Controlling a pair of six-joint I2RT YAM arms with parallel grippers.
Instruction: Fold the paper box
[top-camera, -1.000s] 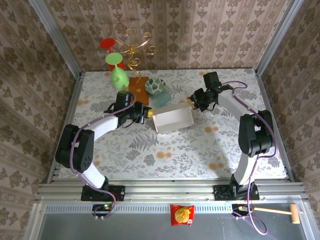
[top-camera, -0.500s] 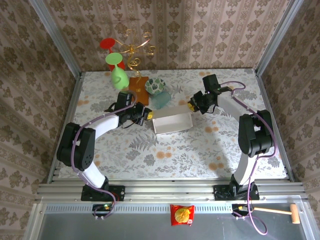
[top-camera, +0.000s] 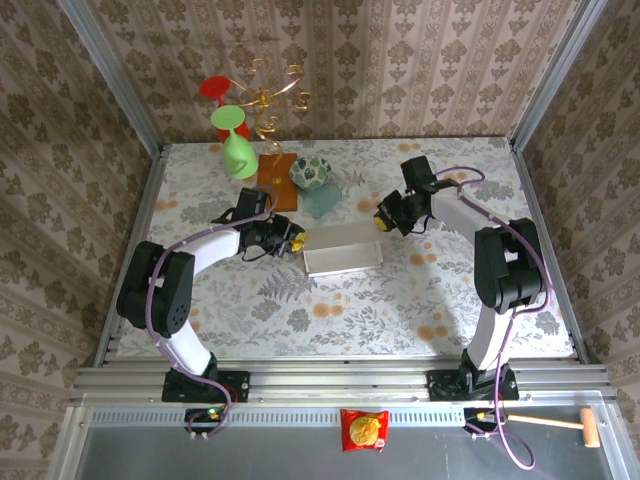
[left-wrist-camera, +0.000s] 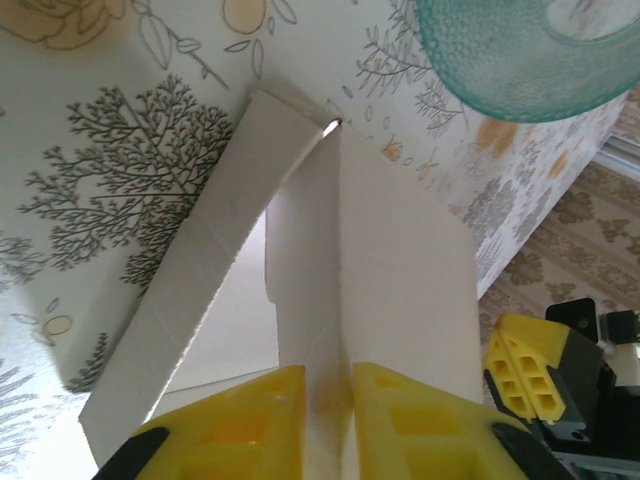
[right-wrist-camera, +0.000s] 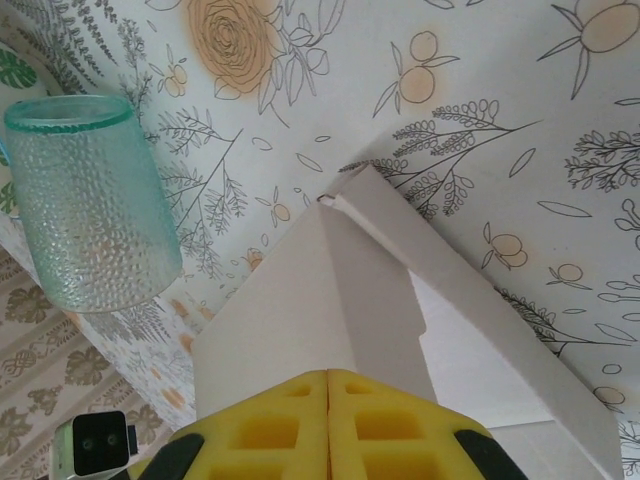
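The paper box (top-camera: 343, 252) is pale white cardboard lying mid-table between both arms, its walls partly raised. My left gripper (top-camera: 296, 238) is at its left end. In the left wrist view the yellow fingers (left-wrist-camera: 250, 420) stand a little apart, open, with the paper box (left-wrist-camera: 400, 270) corner ridge running into the gap of my left gripper (left-wrist-camera: 328, 410). My right gripper (top-camera: 383, 220) is at the box's right end. In the right wrist view my right gripper (right-wrist-camera: 328, 410) is shut, the paper box (right-wrist-camera: 320, 300) ridge leading into the seam.
A teal cup (top-camera: 322, 202) stands just behind the box, also the teal cup (right-wrist-camera: 90, 200) left of my right fingers. A brown board (top-camera: 278, 170), patterned ball (top-camera: 310, 172), green glass (top-camera: 238, 150) and gold stand (top-camera: 268, 100) crowd the back left.
The right gripper has closed and slid toward the box's right end. The left jaws have parted slightly. The box has shifted nearer and lies flatter.
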